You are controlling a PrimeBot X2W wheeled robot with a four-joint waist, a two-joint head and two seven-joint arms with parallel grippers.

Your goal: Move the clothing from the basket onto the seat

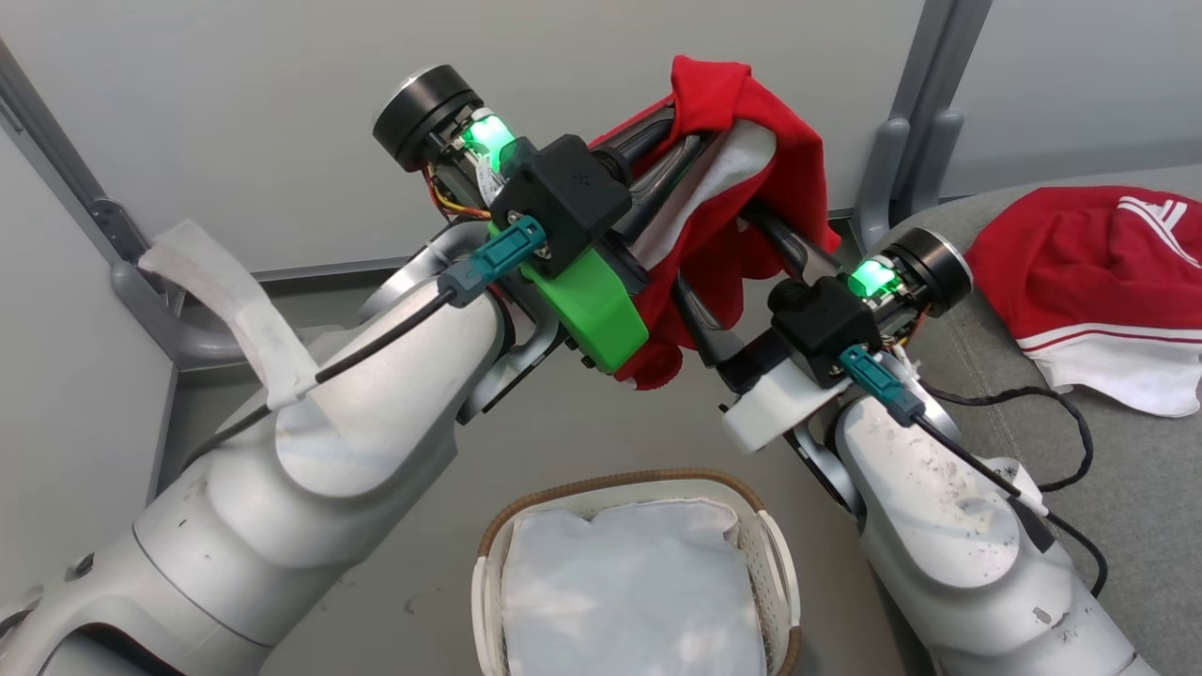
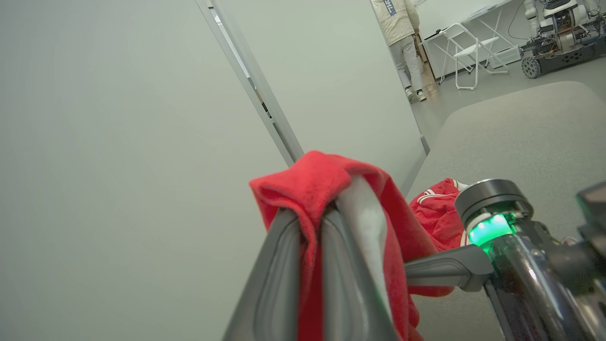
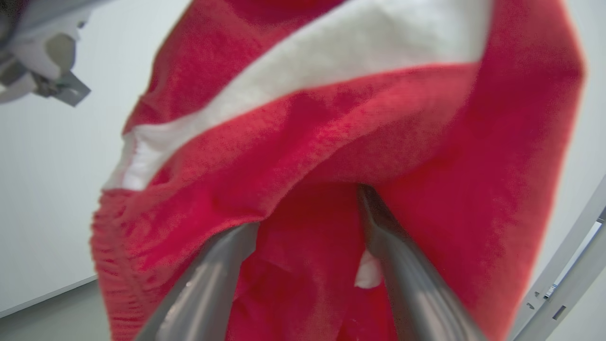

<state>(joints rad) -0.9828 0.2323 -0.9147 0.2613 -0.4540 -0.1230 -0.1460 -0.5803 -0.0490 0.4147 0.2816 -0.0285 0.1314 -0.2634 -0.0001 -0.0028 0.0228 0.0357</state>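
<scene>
While red white-striped shorts (image 1: 798, 178) hang clear of white perforated basket (image 1: 601, 488), left wrist view: left gripper (image 2: 315, 213) pinching fabric, right wrist view: right gripper (image 3: 310, 208) spread beneath it, red jersey (image 1: 1071, 272) on grey seat (image 1: 1127, 488)

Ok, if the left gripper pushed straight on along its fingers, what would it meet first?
Probably the pale grey wall panel, beyond the red white-striped garment clamped in the left gripper; distance unclear.
</scene>
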